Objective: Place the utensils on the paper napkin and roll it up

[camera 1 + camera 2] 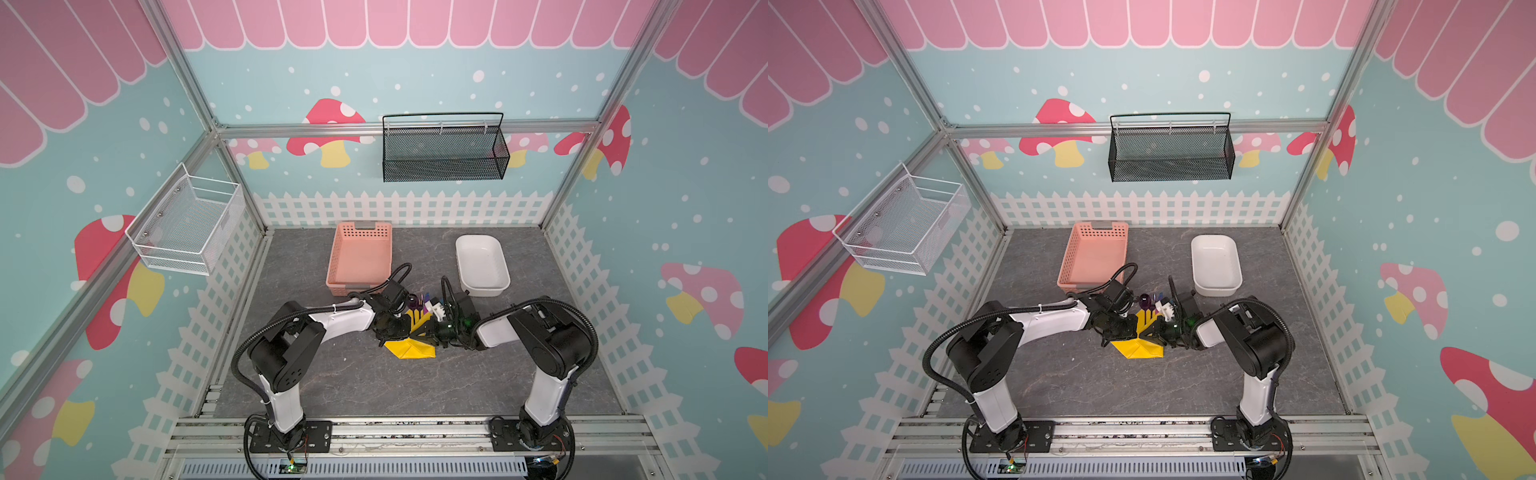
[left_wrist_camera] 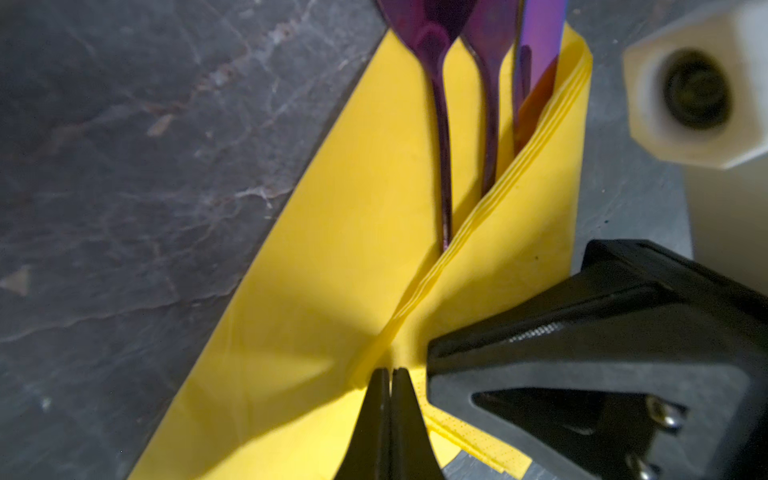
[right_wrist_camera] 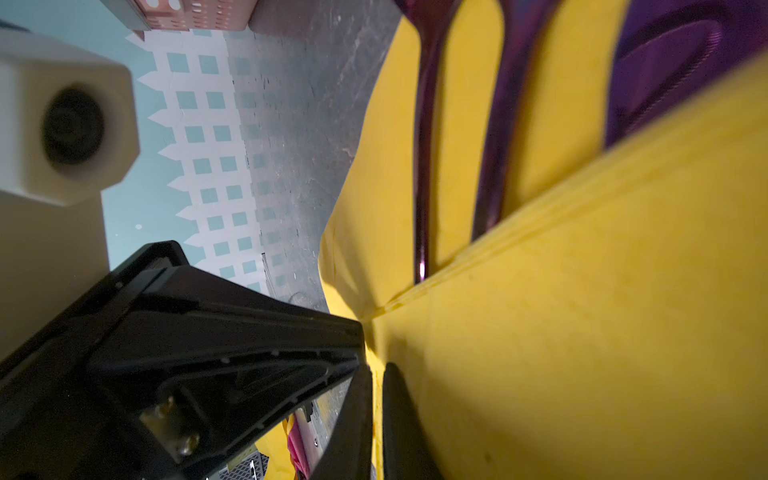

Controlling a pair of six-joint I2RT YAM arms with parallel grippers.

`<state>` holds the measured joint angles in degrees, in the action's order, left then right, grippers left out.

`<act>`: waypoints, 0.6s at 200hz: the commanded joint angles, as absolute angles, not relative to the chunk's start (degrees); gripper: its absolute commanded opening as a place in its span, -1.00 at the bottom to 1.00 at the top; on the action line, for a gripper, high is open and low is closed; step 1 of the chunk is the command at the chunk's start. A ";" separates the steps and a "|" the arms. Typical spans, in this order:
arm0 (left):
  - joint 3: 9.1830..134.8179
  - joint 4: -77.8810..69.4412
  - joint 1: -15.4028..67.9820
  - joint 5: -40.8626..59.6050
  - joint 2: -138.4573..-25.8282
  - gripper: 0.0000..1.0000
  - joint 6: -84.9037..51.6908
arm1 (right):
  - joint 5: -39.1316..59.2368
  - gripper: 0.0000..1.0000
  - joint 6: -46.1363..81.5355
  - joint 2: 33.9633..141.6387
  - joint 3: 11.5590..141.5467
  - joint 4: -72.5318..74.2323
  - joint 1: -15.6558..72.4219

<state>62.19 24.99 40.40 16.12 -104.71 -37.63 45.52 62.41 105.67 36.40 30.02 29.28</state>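
Note:
The yellow paper napkin (image 1: 409, 350) (image 1: 1138, 349) lies mid-table, with one flap folded over the utensils' handle ends. In the left wrist view the purple spoon (image 2: 440, 124), fork (image 2: 488, 104) and violet-bladed knife (image 2: 536, 54) lie side by side on the napkin (image 2: 324, 270), their handles slipping under the fold. My left gripper (image 2: 390, 372) (image 1: 404, 329) is shut on the napkin's folded edge. My right gripper (image 3: 377, 370) (image 1: 424, 332) faces it, shut on a yellow layer of the napkin (image 3: 582, 332). Two handles (image 3: 424, 166) show beyond it. The two grippers almost touch.
A peach slotted basket (image 1: 359, 257) stands behind the left arm and a white tub (image 1: 482, 266) behind the right arm. A black mesh basket (image 1: 444, 149) hangs on the rear wall, a white wire basket (image 1: 187, 224) on the left wall.

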 commanded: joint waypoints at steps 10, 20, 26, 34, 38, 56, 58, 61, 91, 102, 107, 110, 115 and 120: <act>63.13 26.55 40.34 14.73 -106.43 -1.00 -39.05 | 45.83 -0.79 62.44 105.44 35.43 29.99 29.62; 62.94 26.88 40.34 14.25 -106.55 -1.00 -39.25 | 46.13 -0.77 62.30 104.68 35.77 29.46 29.70; 62.76 27.05 40.35 14.15 -106.56 -1.00 -39.26 | 46.34 -0.76 61.95 103.86 36.16 28.50 29.68; 62.48 27.15 40.34 14.04 -106.52 -1.00 -39.32 | 46.13 -0.75 61.01 102.49 36.90 26.63 29.60; 62.28 27.17 40.34 13.99 -106.46 -1.00 -39.33 | 45.79 -0.74 60.45 101.70 37.39 25.43 29.57; 61.79 27.22 40.34 13.89 -106.30 -1.00 -39.29 | 44.03 -0.72 57.71 97.61 38.65 20.26 29.33; 61.74 27.15 40.28 13.89 -106.34 -1.00 -39.33 | 43.86 -0.72 57.49 97.18 38.67 19.70 29.31; 61.70 27.16 40.34 13.84 -106.35 -1.00 -39.36 | 43.67 -0.72 56.99 96.70 38.69 18.94 29.22; 61.54 27.20 40.34 13.65 -106.35 -1.00 -39.11 | 42.39 -0.73 55.24 90.44 35.96 14.74 27.48; 61.67 27.24 40.34 13.67 -106.35 -1.00 -39.11 | 43.08 -0.74 55.41 88.85 34.70 13.10 26.63; 61.62 27.16 40.35 13.71 -106.35 -1.00 -39.09 | 43.61 -0.74 55.14 88.28 34.24 12.37 26.34; 61.65 27.24 40.34 13.63 -106.35 -1.00 -39.10 | 44.01 -0.74 54.97 87.98 33.99 12.13 26.22; 61.61 27.19 40.34 13.58 -106.39 -1.00 -39.00 | 44.47 -0.75 54.52 87.50 33.46 11.87 26.05; 61.71 27.24 40.35 13.54 -106.35 -1.00 -39.00 | 44.60 -0.77 54.22 86.95 32.84 11.68 26.01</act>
